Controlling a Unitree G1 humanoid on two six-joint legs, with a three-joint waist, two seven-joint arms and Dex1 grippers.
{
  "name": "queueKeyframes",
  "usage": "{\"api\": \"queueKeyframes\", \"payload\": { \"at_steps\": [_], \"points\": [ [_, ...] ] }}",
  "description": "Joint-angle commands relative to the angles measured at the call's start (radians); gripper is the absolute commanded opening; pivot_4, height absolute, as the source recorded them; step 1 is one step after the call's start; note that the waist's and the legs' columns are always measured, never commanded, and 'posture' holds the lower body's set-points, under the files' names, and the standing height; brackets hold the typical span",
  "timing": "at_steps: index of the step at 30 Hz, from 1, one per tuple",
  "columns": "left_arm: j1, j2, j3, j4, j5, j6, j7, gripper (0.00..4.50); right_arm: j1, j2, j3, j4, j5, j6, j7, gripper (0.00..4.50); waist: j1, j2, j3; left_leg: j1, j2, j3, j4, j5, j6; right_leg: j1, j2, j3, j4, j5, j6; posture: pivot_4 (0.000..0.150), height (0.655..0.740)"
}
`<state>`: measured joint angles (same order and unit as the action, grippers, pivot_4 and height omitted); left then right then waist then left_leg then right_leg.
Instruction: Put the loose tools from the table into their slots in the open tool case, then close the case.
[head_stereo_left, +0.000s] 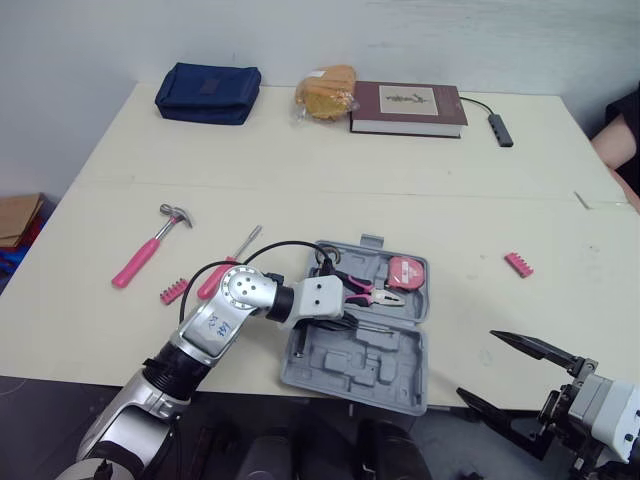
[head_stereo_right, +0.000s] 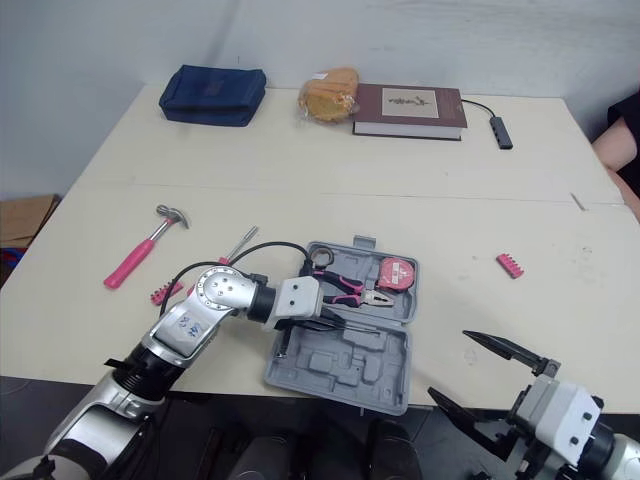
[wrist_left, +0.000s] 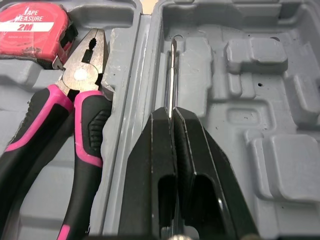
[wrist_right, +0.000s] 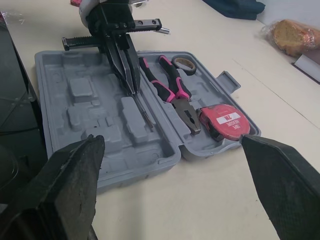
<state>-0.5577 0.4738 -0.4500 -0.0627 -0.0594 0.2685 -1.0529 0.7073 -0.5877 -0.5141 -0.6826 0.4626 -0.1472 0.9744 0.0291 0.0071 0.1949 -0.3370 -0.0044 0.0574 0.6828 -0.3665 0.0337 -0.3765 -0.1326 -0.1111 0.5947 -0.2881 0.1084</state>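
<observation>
The grey tool case (head_stereo_left: 345, 372) lies open near the table's front edge. In its far half sit pink-handled pliers (wrist_left: 75, 115) and a red tape measure (head_stereo_left: 407, 272). My left gripper (wrist_left: 171, 114) is inside the case, shut on a thin metal screwdriver shaft (wrist_left: 173, 70) that lies along a groove beside the hinge. A pink hammer (head_stereo_left: 150, 245), a pink-handled screwdriver (head_stereo_left: 228, 266) and a pink bit strip (head_stereo_left: 173, 291) lie left of the case. Another pink bit strip (head_stereo_left: 519, 264) lies to its right. My right gripper (head_stereo_left: 476, 364) hangs open off the front right edge, holding nothing.
At the table's back are a blue pouch (head_stereo_left: 208, 93), a bagged bread roll (head_stereo_left: 326, 92), a dark red book (head_stereo_left: 408, 108) and a small cable hub (head_stereo_left: 501, 130). A person's arm (head_stereo_left: 622, 135) shows at the right edge.
</observation>
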Motion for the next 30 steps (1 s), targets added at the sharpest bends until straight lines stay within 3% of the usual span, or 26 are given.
{"api": "queueKeyframes", "payload": {
  "at_steps": [1, 11, 15, 19, 22, 25, 30],
  "points": [
    [0.009, 0.021, -0.016, 0.018, 0.051, 0.031, 0.013, 0.08, 0.008, -0.006, -0.019, -0.036, 0.016, 0.002, -0.008, 4.5, 0.0, 0.0, 0.0, 0.0, 0.0, 0.0, 0.0, 0.0, 0.0, 0.0, 0.0, 0.0, 0.0, 0.0, 0.0, 0.15, 0.74],
    [0.047, 0.04, -0.084, 0.045, 0.1, 0.248, 0.046, 0.08, -0.001, -0.008, -0.022, -0.034, 0.015, 0.008, -0.015, 4.5, -0.002, 0.0, -0.015, 0.002, 0.0, 0.0, 0.0, 0.0, 0.0, 0.002, -0.001, 0.001, 0.0, 0.0, 0.0, 0.15, 0.74],
    [0.038, 0.033, -0.089, 0.041, 0.098, 0.207, 0.058, 0.08, -0.005, -0.009, -0.027, -0.033, 0.015, 0.011, -0.014, 4.5, -0.002, 0.001, -0.025, 0.003, 0.001, -0.001, 0.0, -0.002, 0.0, 0.003, -0.001, 0.001, 0.0, 0.0, -0.001, 0.15, 0.74],
    [0.045, -0.025, 0.062, 0.037, -0.039, 0.015, 0.051, 0.08, 0.005, -0.01, -0.056, -0.023, 0.028, 0.006, -0.002, 4.5, -0.002, 0.002, -0.024, 0.003, 0.001, -0.001, 0.0, -0.002, 0.001, 0.002, -0.003, 0.001, 0.0, 0.0, -0.001, 0.15, 0.74],
    [0.078, 0.009, 0.186, 0.001, -0.199, -0.042, -0.072, 0.08, 0.012, -0.005, -0.086, 0.004, 0.034, -0.016, 0.015, 4.5, -0.002, 0.001, -0.022, 0.0, 0.001, -0.002, 0.0, -0.002, 0.001, 0.0, -0.003, 0.0, -0.001, 0.0, -0.002, 0.15, 0.74],
    [0.148, 0.094, 0.356, -0.018, -0.34, -0.064, -0.162, 0.86, 0.018, 0.004, -0.137, 0.065, 0.043, -0.071, 0.05, 4.5, -0.008, 0.003, -0.02, 0.0, 0.002, -0.002, -0.001, -0.003, -0.001, -0.001, -0.003, -0.001, -0.002, -0.001, -0.003, 0.15, 0.74],
    [0.247, 0.171, 0.552, 0.054, -0.35, -0.132, -0.095, 3.25, 0.02, 0.021, -0.192, 0.164, 0.054, -0.152, 0.085, 4.5, -0.002, 0.006, -0.017, 0.0, 0.002, -0.002, -0.001, -0.004, 0.0, 0.0, -0.003, -0.003, -0.003, -0.001, -0.004, 0.15, 0.74]
  ]
}}
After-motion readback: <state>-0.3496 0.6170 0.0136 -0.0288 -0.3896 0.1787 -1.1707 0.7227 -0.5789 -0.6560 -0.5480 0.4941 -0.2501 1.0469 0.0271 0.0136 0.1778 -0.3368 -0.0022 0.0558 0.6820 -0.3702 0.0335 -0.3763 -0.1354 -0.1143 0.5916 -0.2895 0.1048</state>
